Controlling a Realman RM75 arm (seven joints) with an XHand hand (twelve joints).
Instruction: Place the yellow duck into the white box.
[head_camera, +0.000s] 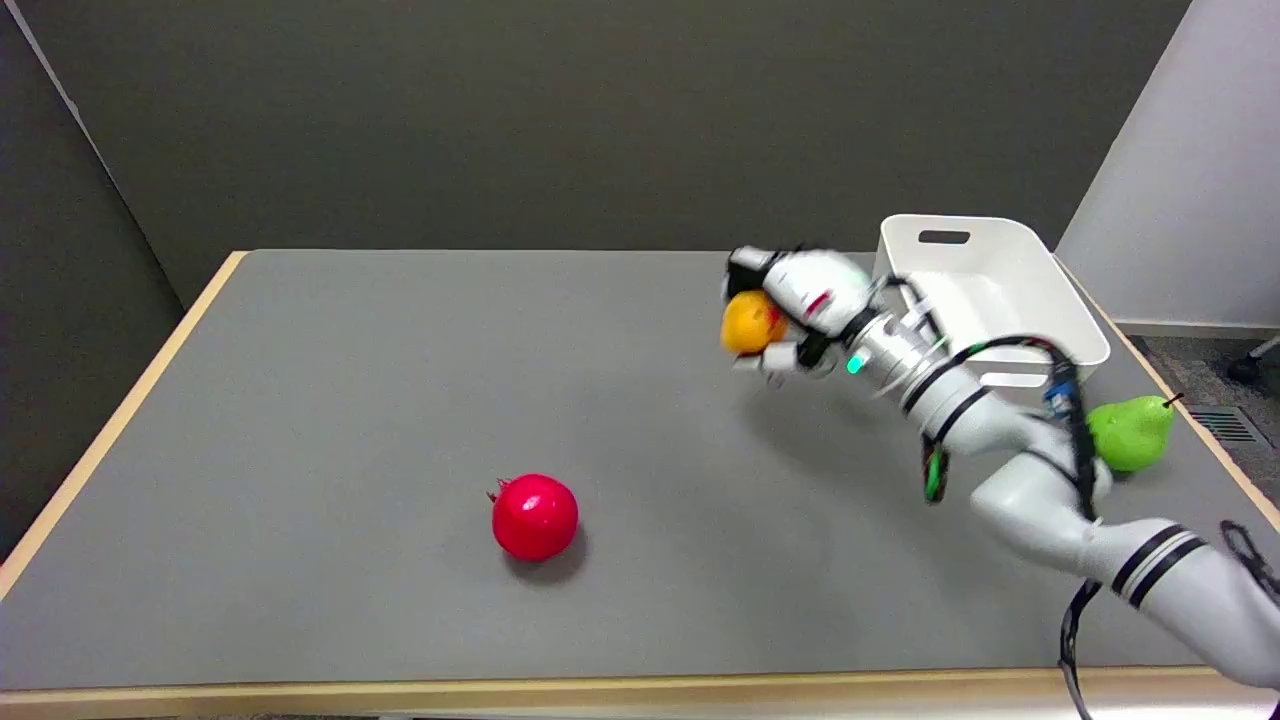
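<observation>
The yellow duck (750, 322), an orange-yellow rounded toy, is gripped in my right hand (800, 305), which is wrapped around it from the right and held above the grey table. The hand is slightly blurred. The white box (1040, 300) stands just to the right of the hand, at the table's far right, open at the top with a slot handle in its far wall. Part of the box's near side is hidden behind my forearm.
A red pomegranate (534, 516) lies on the grey table (350, 420) in the front middle. A green pear (1130, 432) sits near the right edge, just in front of the box and behind my arm.
</observation>
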